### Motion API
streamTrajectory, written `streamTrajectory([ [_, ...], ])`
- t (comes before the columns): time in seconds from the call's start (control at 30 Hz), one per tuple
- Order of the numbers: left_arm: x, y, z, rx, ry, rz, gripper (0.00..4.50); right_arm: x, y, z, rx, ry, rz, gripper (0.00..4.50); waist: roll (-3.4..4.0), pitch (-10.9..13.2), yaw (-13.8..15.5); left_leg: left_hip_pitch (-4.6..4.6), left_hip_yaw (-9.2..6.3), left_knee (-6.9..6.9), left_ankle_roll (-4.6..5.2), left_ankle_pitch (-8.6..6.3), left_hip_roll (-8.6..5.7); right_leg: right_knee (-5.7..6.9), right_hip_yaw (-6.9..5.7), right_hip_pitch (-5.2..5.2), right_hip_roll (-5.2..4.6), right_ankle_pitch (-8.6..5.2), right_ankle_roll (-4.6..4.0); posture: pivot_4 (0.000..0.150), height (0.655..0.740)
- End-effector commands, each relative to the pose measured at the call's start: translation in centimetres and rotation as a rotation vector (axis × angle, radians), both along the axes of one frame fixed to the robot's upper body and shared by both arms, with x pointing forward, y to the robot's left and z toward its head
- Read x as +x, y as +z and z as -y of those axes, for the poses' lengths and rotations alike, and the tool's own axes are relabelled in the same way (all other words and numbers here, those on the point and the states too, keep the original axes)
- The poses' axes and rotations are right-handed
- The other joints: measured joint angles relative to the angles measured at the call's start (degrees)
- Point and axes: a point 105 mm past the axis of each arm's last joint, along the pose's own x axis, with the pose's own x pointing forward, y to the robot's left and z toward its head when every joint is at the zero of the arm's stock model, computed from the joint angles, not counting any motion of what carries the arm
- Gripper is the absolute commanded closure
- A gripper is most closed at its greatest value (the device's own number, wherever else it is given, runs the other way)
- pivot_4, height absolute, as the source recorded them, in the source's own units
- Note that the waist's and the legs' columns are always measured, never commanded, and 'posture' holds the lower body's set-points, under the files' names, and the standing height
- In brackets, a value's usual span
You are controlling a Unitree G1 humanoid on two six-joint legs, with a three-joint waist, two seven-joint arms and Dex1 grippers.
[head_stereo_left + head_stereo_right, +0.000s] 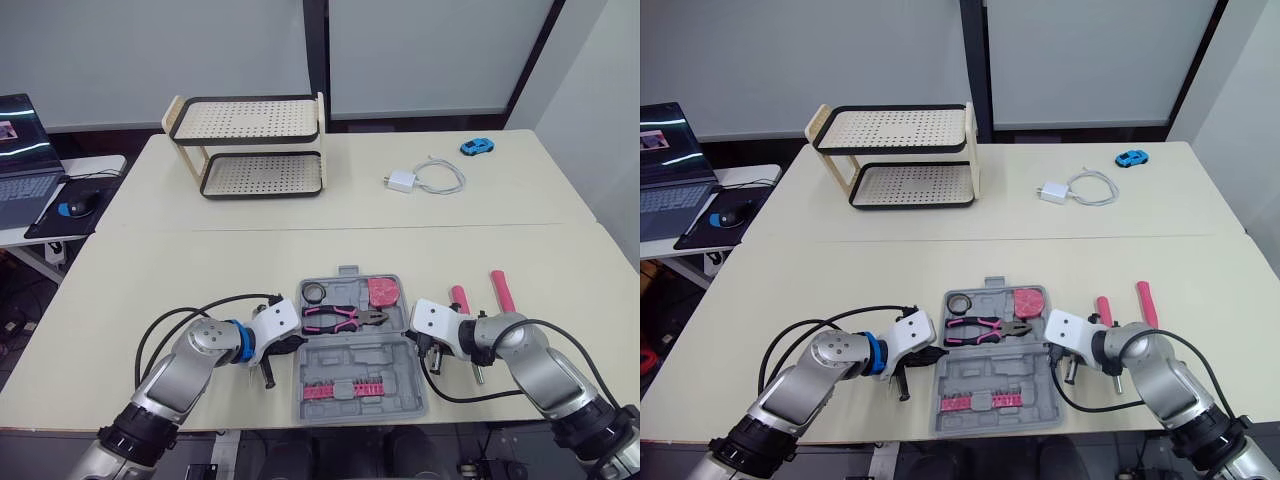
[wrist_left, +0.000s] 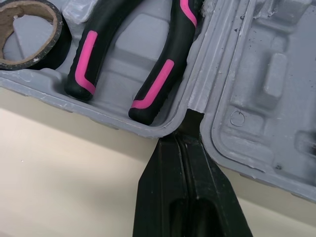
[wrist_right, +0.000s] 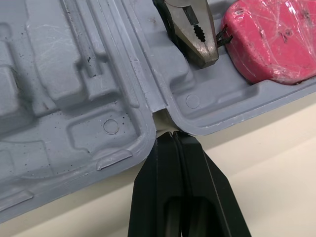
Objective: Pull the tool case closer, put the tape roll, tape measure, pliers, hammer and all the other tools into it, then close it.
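The tool case [image 1: 395,355] is lying open on the bench [image 1: 200,270], close to its near edge and between the two arms. Its far half is already carrying the tape roll [image 1: 315,292], the pliers [image 1: 345,318] and the pink tape measure [image 1: 383,292]. Two pink-handled tools [image 1: 459,298] are waiting on the bench just right of the case, with their heads hidden behind the right arm. The left hand [image 2: 183,143] is pressing its fingers together, gripping nothing, and its tip is sitting in the hinge notch on the case's left side. The right hand [image 3: 170,138] is doing the same, fingers together and empty, tip nosing into the hinge notch on the right side. The robot appears to be hooking the case at both ends of the hinge to drag or square it toward itself. To do this well, both hands should be moving at one pace so the case is sliding straight rather than swinging round. The tips should be staying low and seated in the notches, since the moulded plastic looks smooth and a closed tip could be slipping out over the rim. The pull should be staying gentle so the loose tools are not jumping from their recesses. Because the near half is already lying close to the bench edge, only a short draw seems wanted before the right hand is freeing itself for the pink-handled tools.
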Motion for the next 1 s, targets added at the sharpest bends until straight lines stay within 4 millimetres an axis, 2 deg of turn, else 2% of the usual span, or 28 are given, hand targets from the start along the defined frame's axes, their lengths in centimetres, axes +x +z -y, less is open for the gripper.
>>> streamTrajectory([
  [0.03,0.9,0.4,1.2,-0.017,-0.029,0.046,4.50,0.5,1.2,-1.4,0.041,0.041,0.056,4.48,0.00,0.00,0.02,0.01,-0.01,0.00,0.00,0.00,-0.01,0.01,0.00,0.01,0.00,0.00,0.00,0.150,0.7400],
  [0.33,2.9,1.0,1.5,-0.011,-0.030,0.091,4.50,1.8,1.6,-1.3,0.047,0.002,0.096,4.48,0.00,0.00,0.01,-0.01,-0.01,0.02,-0.02,0.01,-0.06,0.05,-0.01,-0.02,0.00,0.00,0.00,0.150,0.7400],
  [0.6,3.3,1.0,1.8,-0.006,-0.043,0.097,4.50,2.8,1.9,-1.2,0.039,-0.014,0.133,4.48,0.00,0.00,-0.02,-0.03,-0.01,0.03,-0.07,0.05,-0.06,0.09,0.00,-0.07,0.00,0.00,0.00,0.150,0.7400],
  [1.0,1.9,0.3,1.3,0.000,-0.043,0.051,4.50,2.8,1.9,-1.5,0.044,-0.014,0.137,4.48,-0.01,0.00,-0.30,-0.03,0.01,0.03,-0.06,0.03,-0.05,0.37,0.04,-0.19,-0.01,0.00,0.01,0.150,0.7400],
])
